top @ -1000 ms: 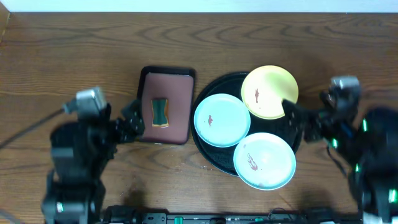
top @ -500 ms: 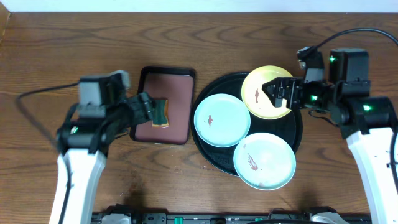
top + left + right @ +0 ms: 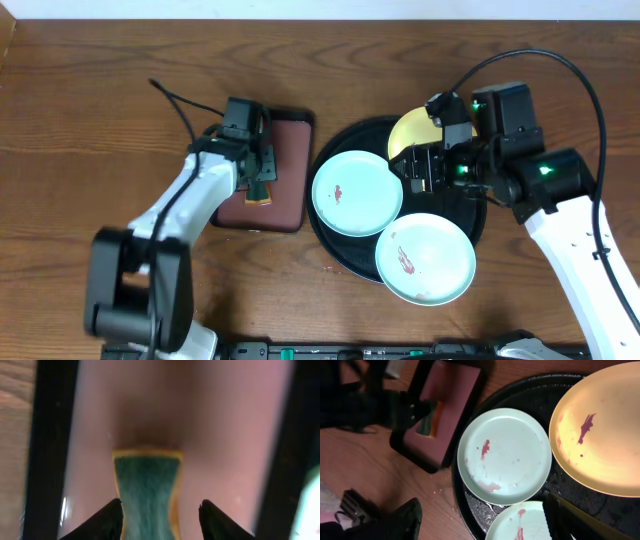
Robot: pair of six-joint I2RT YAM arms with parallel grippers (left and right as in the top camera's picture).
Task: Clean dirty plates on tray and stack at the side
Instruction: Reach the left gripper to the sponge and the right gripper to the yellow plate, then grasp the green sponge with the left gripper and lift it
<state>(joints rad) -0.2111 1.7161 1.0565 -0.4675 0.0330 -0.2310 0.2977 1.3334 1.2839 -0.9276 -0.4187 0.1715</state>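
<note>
1. Front mint-blue plate (image 3: 425,260): lies on the round black tray (image 3: 345,250), near edge projecting past the tray rim, with a red-brown smear on its face. Judged stiff, light, glossy and breakable. Take hold at the projecting edge.
2. Second mint-blue plate (image 3: 357,193): flat on the tray's left part, smeared. Its low rim offers little purchase, so expect slip.
3. Right pincer (image 3: 480,515): jaws wide apart, empty, above the tray.
4. Left pincer (image 3: 160,505): jaws apart, straddling the green sponge (image 3: 145,492) on the reddish-brown tray (image 3: 290,190), not clamped. The sponge is judged soft. Grip across its narrow waist.
5. Yellow plate (image 3: 605,435): far part of the tray, smeared.
6. Bench (image 3: 100,80): no plates stacked there.
</note>
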